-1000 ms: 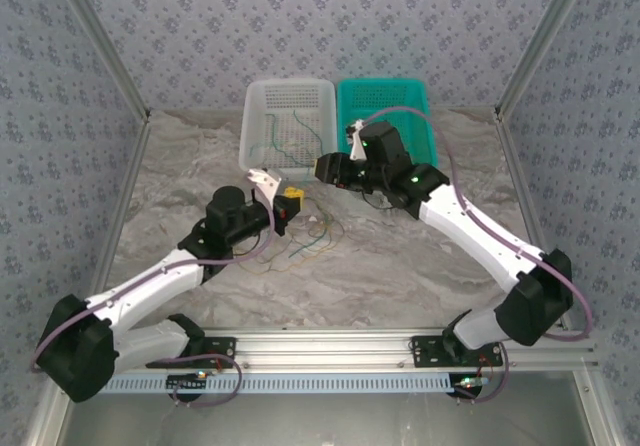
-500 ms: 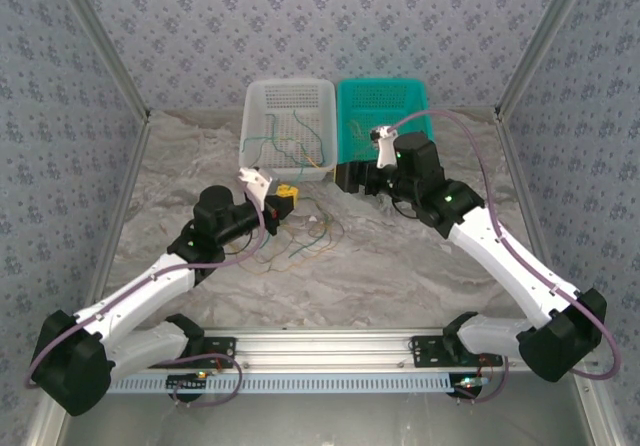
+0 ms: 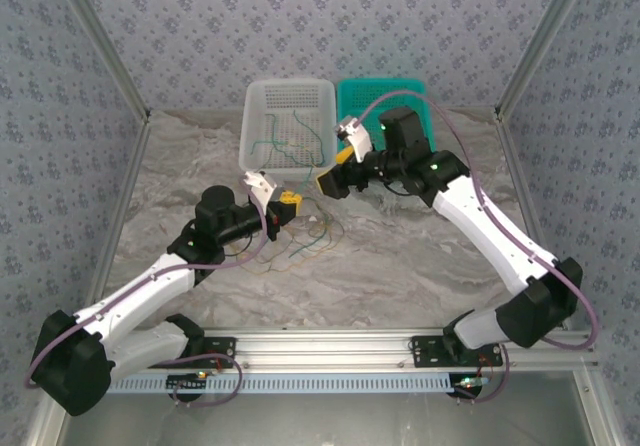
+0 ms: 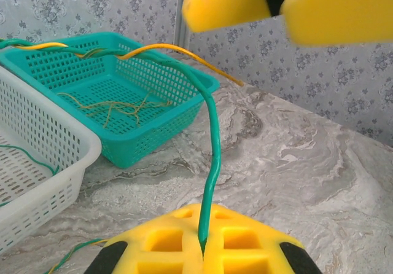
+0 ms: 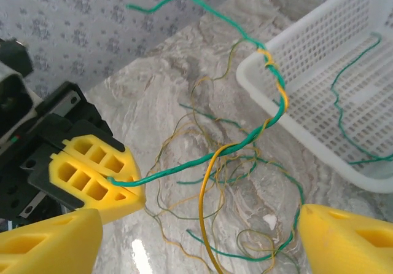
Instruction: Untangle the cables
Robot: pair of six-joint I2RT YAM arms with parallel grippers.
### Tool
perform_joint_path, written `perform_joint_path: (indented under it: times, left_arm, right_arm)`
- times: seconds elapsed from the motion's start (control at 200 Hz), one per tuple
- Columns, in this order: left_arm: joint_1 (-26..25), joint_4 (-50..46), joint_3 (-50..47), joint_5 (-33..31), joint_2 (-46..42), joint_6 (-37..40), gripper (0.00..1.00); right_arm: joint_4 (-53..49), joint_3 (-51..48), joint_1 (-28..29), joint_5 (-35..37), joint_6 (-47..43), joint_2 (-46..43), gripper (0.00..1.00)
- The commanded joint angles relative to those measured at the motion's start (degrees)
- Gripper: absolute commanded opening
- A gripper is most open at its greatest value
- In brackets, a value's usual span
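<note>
Left gripper [image 4: 202, 249] clamped on green cable [image 4: 216, 157], right gripper [image 5: 199, 240] spread apart. Both light, floppy (slippery maybe), we judge; we pinch green cable under twist.

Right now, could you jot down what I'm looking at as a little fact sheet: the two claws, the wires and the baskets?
Left gripper: shut on the green cable, near its end
Right gripper: open, facing the wires
Twist: the green cable winds around a yellow cable
Loose tangle: on the table, beside the white basket
White basket: holds green strands
Teal basket: holds yellowish strands
</note>
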Motion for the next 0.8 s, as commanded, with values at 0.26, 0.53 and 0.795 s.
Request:
perform_joint_path:
  times: [0.26, 0.53, 0.795]
  left_arm:
    - [0.43, 0.32, 1.44, 0.02, -1.00, 1.23, 0.00]
    - [8.43, 6.43, -2.48, -0.46, -4.43, -6.02, 0.00]
    - [15.41, 4.53, -2.83, -5.71, -9.02, -7.71, 0.00]
  right_arm:
    - [-3.06, 3.75, 1.54, -0.80, -4.65, 5.83, 0.01]
    - [0.95, 0.32, -3.24, -0.93, 1.86, 0.93, 0.00]
    - [7.06, -1.99, -13.68, -7.10, 13.87, -2.24, 0.00]
